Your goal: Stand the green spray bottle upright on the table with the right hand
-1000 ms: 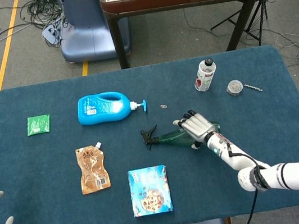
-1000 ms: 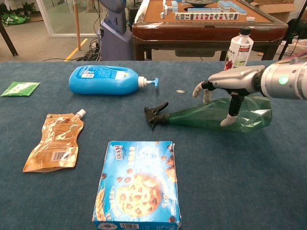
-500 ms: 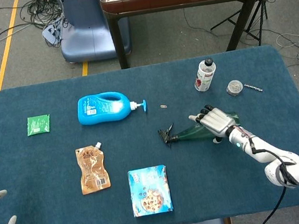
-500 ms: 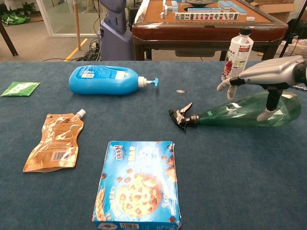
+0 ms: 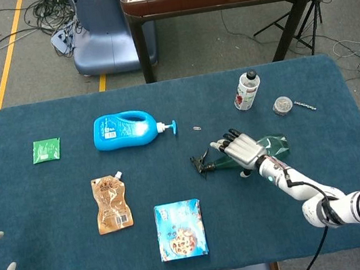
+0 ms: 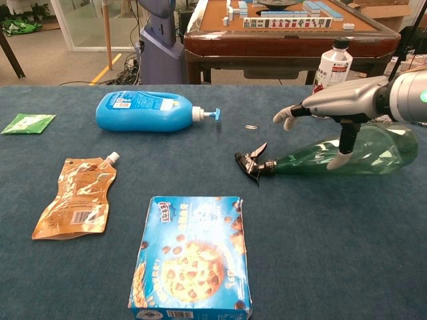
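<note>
So the translucent green plastic spray bottle (image 6: 347, 155) with the black trigger got dragged right across the table, still lying flat. The silver right hand (image 6: 333, 105) has since slid back left over it.

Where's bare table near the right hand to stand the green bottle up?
Bare cloth lies in front of the green spray bottle, right of the cookie box. Behind it is tighter: the white bottle and small round tin stand there. The right hand covers the bottle's middle.

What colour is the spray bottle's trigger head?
Black trigger head on the green spray bottle; clearest in the chest view.
</note>
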`<state>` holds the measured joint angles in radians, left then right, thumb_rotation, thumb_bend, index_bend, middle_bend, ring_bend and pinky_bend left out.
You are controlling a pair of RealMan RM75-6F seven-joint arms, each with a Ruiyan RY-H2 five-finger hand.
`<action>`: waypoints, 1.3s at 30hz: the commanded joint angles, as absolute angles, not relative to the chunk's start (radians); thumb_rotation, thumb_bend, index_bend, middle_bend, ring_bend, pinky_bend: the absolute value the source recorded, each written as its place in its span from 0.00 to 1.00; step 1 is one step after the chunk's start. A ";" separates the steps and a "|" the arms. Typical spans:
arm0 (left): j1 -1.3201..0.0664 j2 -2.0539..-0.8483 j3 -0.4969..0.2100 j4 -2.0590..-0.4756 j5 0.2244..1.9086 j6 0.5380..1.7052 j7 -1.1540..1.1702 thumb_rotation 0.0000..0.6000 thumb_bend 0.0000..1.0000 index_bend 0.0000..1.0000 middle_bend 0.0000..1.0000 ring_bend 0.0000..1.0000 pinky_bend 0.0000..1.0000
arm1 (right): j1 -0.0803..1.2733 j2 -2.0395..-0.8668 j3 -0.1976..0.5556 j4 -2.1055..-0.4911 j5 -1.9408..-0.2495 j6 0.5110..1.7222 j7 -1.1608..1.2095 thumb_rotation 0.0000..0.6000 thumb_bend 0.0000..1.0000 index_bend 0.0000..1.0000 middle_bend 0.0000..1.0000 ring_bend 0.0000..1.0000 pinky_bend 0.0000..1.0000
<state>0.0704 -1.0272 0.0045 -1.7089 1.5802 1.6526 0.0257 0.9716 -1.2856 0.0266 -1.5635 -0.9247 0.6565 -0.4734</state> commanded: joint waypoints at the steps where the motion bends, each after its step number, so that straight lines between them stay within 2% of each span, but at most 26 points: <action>1: 0.074 -1.028 0.005 -1.702 1.576 1.655 0.019 1.00 0.26 0.27 0.02 0.05 0.03 | 1.028 -1.347 0.006 -1.546 -0.814 0.692 -0.589 1.00 0.08 0.14 0.17 0.05 0.04; 12: 0.081 -1.033 0.004 -1.672 1.569 1.658 -0.015 1.00 0.26 0.27 0.02 0.05 0.03 | 1.092 -1.457 -0.049 -1.490 -0.639 0.793 -0.777 1.00 0.11 0.27 0.19 0.05 0.04; 30: 0.078 -1.040 0.001 -1.655 1.565 1.648 -0.029 1.00 0.25 0.27 0.02 0.05 0.03 | 1.094 -1.535 -0.076 -1.404 -0.596 0.818 -0.837 1.00 0.16 0.37 0.24 0.06 0.04; 39: 0.081 -1.039 0.002 -1.649 1.562 1.650 -0.035 1.00 0.26 0.27 0.02 0.05 0.03 | 1.080 -1.555 -0.046 -1.388 -0.647 0.838 -0.804 1.00 0.29 0.55 0.34 0.13 0.05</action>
